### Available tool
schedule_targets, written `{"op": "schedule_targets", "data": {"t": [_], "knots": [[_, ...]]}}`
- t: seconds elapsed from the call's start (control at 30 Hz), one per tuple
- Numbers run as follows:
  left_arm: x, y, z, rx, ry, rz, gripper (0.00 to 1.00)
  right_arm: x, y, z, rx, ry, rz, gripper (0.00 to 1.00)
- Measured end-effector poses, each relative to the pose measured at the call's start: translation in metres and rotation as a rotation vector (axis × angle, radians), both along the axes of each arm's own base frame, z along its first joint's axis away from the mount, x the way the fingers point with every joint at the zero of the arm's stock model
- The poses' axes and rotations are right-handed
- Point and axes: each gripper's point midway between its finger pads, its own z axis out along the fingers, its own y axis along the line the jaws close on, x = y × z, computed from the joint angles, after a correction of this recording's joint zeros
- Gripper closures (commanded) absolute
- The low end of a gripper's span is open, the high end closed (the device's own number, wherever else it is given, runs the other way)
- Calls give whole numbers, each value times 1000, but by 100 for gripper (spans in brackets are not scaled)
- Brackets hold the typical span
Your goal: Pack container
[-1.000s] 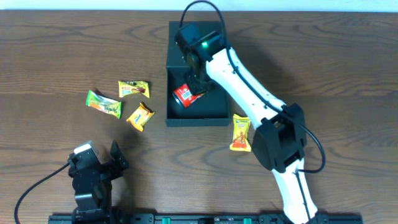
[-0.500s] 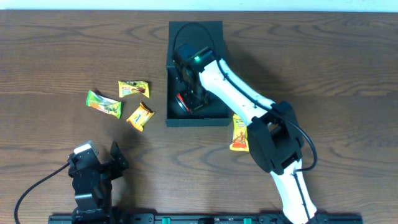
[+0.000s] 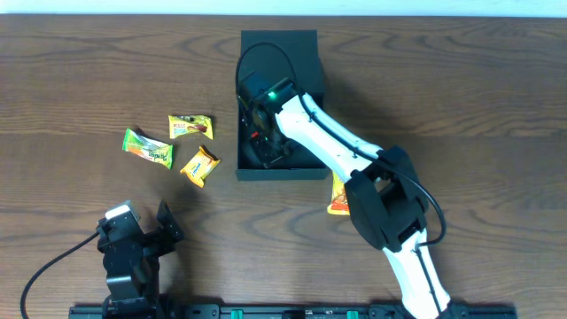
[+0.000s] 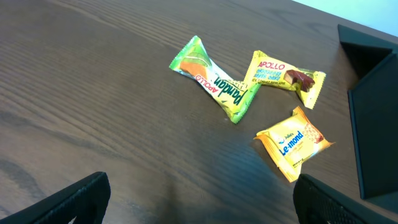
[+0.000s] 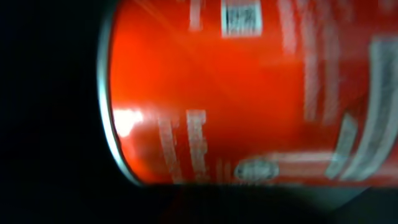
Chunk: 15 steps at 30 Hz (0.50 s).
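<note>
The box (image 3: 312, 167) sits at 12 o'clock on the wooden surface (image 3: 496, 106), seen from above. It is dark and square, and its lid (image 3: 279, 49) is folded back flat at its 12 o'clock side. The right arm reaches up from 5 o'clock and dips into the box's 9 o'clock half. Its right pincer (image 3: 261, 140) is low inside and mostly hidden under the wrist. It is clenched, with nothing seen between its jaws. A red can (image 5: 249, 93) lies on its side just in front of it and fills the right wrist view. Whether pincer and can touch cannot be told.

Three snack packets lie on the surface at 9 o'clock of the box, close together but apart from one another:
- a green packet (image 3: 147, 148), farthest out
- a yellow-green packet (image 3: 190, 127), nearer the box
- a yellow packet (image 3: 199, 165), at 5 o'clock of the green one and near the box's corner

An orange packet (image 3: 337, 202) lies at 5 o'clock of the box, partly covered by the right arm.

The left pincer (image 4: 202, 199) is at 7 o'clock of the surface, well apart from the packets. It is released, with its jaws spread wide and nothing between them.
</note>
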Motion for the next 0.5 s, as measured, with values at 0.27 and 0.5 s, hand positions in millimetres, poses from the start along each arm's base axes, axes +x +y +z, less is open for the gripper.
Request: {"op": "schedule_targets", "data": {"t": [0.27,0.5], "knots": [[0,0,0,0,0,0,5,41,26,61,109,-190,3,98],[0,0,0,0,0,0,5,71,26,90,146,-328,-26,99]]}}
